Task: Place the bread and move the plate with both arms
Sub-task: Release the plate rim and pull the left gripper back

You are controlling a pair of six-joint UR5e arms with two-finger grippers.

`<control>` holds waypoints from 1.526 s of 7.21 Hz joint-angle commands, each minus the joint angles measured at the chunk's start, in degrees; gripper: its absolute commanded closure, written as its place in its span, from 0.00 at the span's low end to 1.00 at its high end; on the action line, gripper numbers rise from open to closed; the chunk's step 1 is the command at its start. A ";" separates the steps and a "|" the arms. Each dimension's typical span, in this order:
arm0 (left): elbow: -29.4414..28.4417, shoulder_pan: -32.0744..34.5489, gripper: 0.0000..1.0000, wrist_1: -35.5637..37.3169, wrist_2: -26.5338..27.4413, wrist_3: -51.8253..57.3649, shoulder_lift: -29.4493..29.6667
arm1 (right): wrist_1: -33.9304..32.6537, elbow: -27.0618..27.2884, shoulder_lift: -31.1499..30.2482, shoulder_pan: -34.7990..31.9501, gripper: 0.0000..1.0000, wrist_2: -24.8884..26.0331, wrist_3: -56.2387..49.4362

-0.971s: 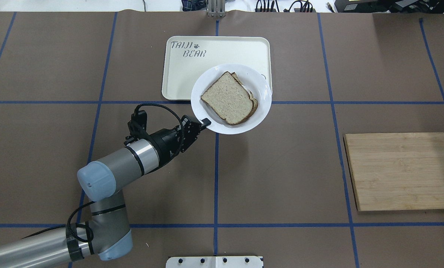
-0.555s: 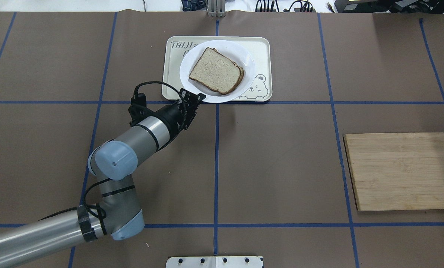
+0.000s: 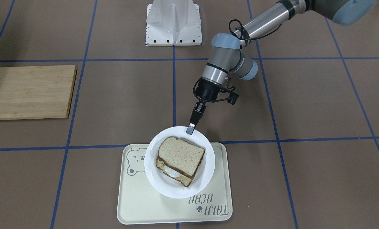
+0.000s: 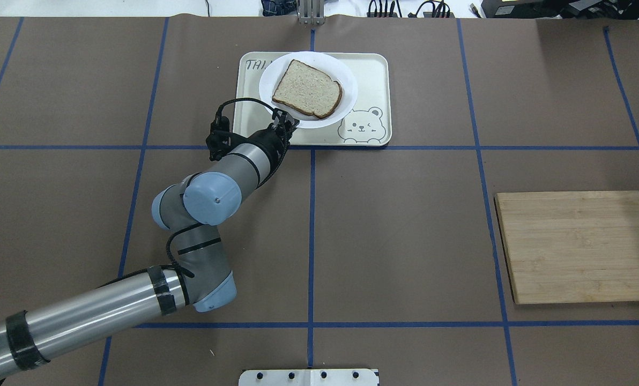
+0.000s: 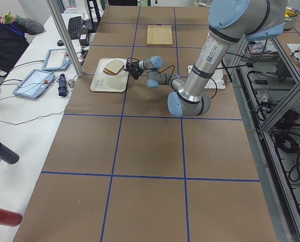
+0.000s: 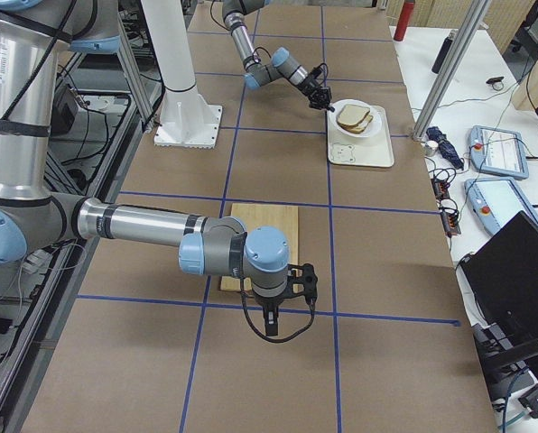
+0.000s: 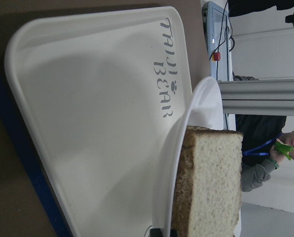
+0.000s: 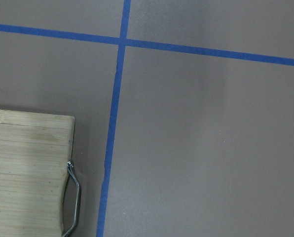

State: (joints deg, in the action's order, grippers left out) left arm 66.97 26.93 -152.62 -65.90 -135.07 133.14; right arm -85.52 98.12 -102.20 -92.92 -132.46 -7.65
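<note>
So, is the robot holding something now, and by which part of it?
The left gripper pinches the plate by its rim, on the side toward the robot. The bread only lies on the plate.

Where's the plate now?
Overhead view: the plate is top centre, over the middle of the tray, covering part of its lettering. The left pincer grips its near rim.

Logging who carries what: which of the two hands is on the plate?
The left hand, pinching the rim of the plate on the robot's side. The right hand hangs by the cutting board, far from it.
</note>
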 commanded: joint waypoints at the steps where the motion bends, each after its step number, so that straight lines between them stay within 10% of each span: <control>1: -4.91 0.05 1.00 0.39 -0.02 -0.54 3.52 | 0.00 0.06 -0.01 0.02 0.00 0.01 0.00; 4: -5.36 0.41 0.64 1.96 -0.54 -2.57 3.79 | 0.00 -0.03 -0.01 0.02 0.00 0.09 0.00; 5: -5.27 0.41 0.19 2.23 -0.54 -1.00 3.79 | 0.00 -0.03 -0.01 0.02 0.00 0.09 0.00; 6: -5.01 0.41 0.01 2.41 -1.07 2.06 3.79 | 0.00 -0.03 -0.01 0.02 0.00 0.01 0.00; 11: 15.00 1.46 0.01 8.56 -20.37 11.54 -5.69 | 0.00 -0.03 -0.10 -0.07 0.00 0.01 0.00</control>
State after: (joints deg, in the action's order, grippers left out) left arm 76.99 28.35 -145.34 -80.93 -127.20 129.71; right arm -85.52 98.08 -102.30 -92.98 -132.45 -7.64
